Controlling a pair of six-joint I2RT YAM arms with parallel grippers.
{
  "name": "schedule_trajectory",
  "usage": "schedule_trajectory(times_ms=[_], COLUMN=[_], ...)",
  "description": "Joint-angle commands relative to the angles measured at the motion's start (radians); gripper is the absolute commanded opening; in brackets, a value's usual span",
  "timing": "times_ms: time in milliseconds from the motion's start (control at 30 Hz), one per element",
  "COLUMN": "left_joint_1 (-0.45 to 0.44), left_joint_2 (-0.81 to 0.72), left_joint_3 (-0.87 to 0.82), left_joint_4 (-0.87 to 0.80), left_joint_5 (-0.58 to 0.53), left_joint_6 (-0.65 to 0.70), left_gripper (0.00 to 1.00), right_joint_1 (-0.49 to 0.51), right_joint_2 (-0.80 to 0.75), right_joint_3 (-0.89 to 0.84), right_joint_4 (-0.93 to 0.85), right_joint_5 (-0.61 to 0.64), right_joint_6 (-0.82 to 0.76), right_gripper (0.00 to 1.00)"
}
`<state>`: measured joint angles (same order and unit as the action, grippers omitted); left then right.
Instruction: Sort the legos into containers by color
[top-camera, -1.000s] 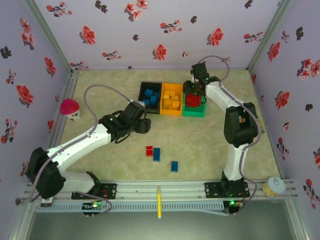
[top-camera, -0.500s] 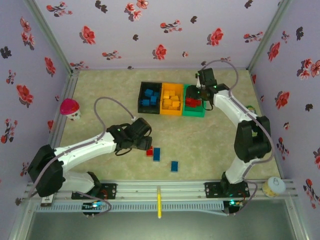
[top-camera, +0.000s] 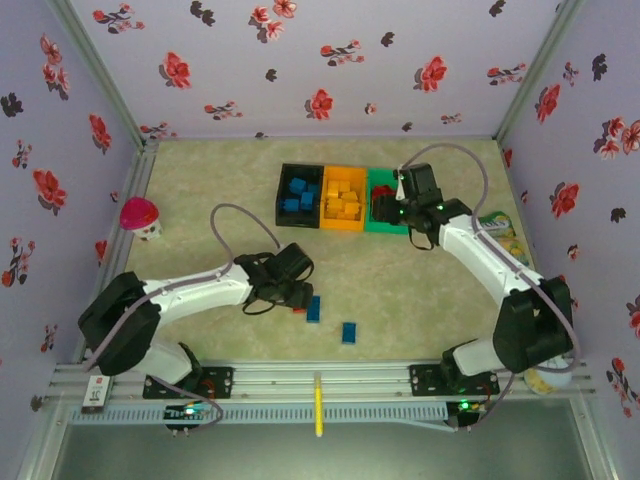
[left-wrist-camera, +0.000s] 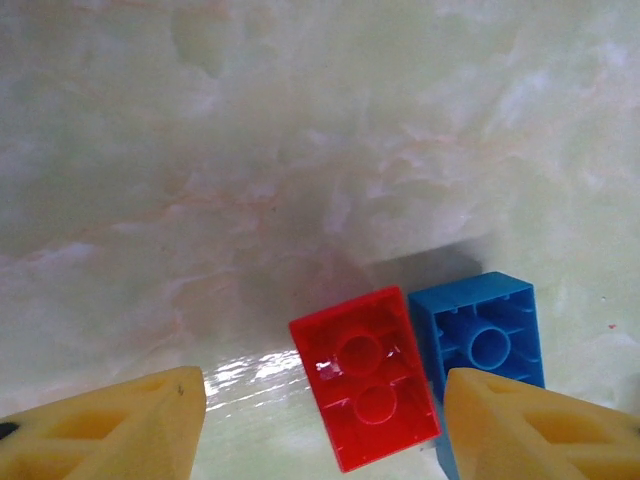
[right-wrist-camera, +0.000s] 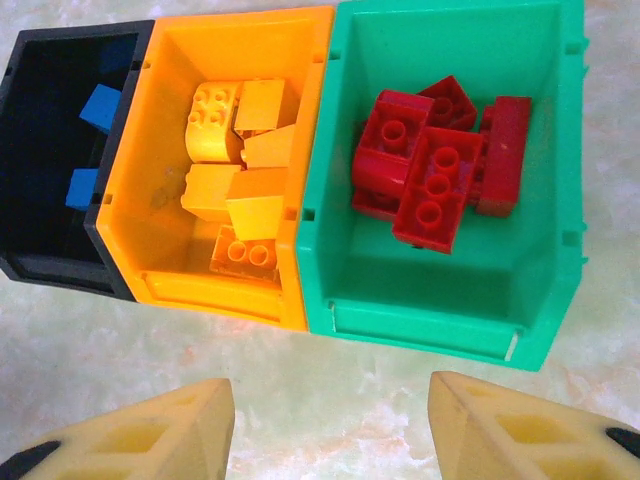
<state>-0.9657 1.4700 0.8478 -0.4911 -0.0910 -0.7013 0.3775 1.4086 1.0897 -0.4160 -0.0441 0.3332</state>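
sorting nearly done: blue bricks in black bin, yellow bricks in orange bin, red bricks in green bin, with loose red brick and two loose blue bricks left on table, left gripper jaws apart straddling the red one, right gripper apart, empty, near green bin.

3 bins: blk, org, grn, 2 loose blue legos, 1 loose red
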Motion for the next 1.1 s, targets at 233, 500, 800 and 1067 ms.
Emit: schedule_trajectory(times_ms=[233,500,800,1067], left_joint_1=[0.007,0.023,0.028,0.034], left_joint_2=[0.038,0.046,0.077,0.091], left_joint_3=[-0.011,-0.022,-0.021,-0.023], left_joint_4=[0.038,0.056,0.073,0.069], left_joint_5=[0.045,0.045,0.072,0.076], left_joint_6=[-0.006,-0.008,0.003,0.005], left_gripper=[0.61,0.55,0.54,0.46], right_joint_1=[0.000,0.000,0.001,0.001], right_joint_2=[-0.072,-0.103,-0.113,-0.113], right_joint_3=[-0.069,-0.085,-0.088,-0.090], right_joint_4=[-0.026,-0.035,-0.046,-0.045], right_joint_5=[0.036,0.047,0.061,0.065], right_joint_6=[0.023,0.024,0.021,0.021], right_gripper=[0.54,0.54,0.54,0.54])
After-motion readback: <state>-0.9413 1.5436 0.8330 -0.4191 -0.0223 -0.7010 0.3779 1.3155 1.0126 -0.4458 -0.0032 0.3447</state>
